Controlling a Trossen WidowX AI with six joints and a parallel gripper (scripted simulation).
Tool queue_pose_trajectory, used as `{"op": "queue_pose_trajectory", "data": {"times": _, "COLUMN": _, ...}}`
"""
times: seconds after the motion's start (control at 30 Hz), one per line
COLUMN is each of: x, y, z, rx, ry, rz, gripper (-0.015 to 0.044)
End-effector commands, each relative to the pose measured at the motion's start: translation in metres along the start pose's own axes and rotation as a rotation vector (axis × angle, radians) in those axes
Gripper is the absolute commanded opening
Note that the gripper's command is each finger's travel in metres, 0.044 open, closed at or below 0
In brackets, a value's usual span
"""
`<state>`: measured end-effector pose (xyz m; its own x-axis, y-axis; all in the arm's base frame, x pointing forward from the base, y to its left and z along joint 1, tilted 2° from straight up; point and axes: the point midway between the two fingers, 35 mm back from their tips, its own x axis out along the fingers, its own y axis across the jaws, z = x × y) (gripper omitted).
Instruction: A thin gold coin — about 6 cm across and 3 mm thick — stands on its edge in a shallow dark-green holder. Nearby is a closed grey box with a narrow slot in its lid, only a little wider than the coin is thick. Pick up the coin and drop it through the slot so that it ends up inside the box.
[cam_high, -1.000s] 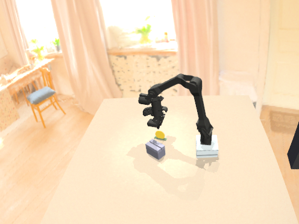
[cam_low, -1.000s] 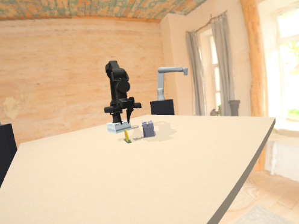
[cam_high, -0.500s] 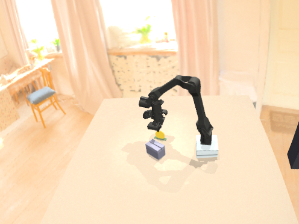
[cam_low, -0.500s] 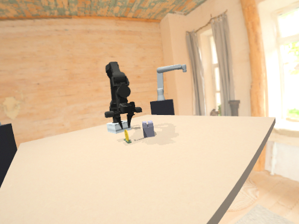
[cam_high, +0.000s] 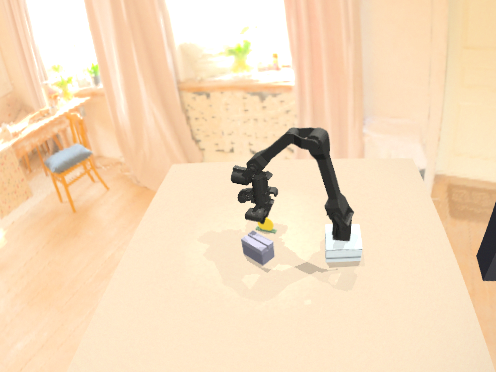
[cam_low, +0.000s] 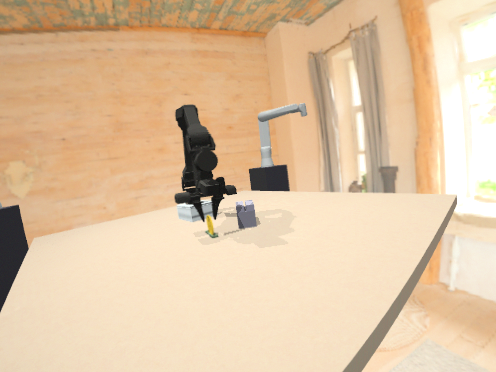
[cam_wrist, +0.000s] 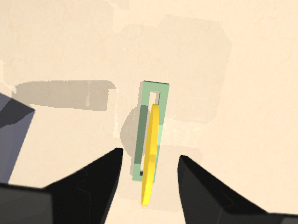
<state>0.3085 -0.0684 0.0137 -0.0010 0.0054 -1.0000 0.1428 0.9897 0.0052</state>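
A gold coin (cam_high: 265, 224) (cam_low: 210, 226) (cam_wrist: 151, 152) stands on its edge in the green holder (cam_high: 273, 231) (cam_low: 215, 236) (cam_wrist: 156, 87). My gripper (cam_low: 209, 220) (cam_wrist: 150, 158) is open and points down just above the coin, with one fingertip on each side of it and a gap on both sides. In the top view the fingertips meet the top of the coin in the picture. The closed grey box (cam_high: 258, 248) (cam_low: 246, 216) (cam_wrist: 17, 137) stands beside the holder, with a narrow slot in its lid; only a corner of it shows in the wrist view.
The arm's white base (cam_high: 343, 250) (cam_low: 189, 212) stands on the table (cam_high: 210, 325) (cam_low: 225, 300), right of the box in the top view. A grey arm (cam_low: 265, 132) on a dark stand is beyond the table's far edge in the exterior view.
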Motion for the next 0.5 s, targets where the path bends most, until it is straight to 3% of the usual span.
{"op": "queue_pose_trajectory", "data": {"times": 0.0, "x": 0.008, "y": 0.001, "z": -0.002, "rx": -0.003, "ry": 0.004, "rz": 0.005, "gripper": 0.0161}}
{"op": "queue_pose_trajectory", "data": {"times": 0.47, "x": 0.030, "y": 0.000, "z": -0.003, "rx": -0.001, "ry": 0.004, "rz": 0.004, "gripper": 0.0161}}
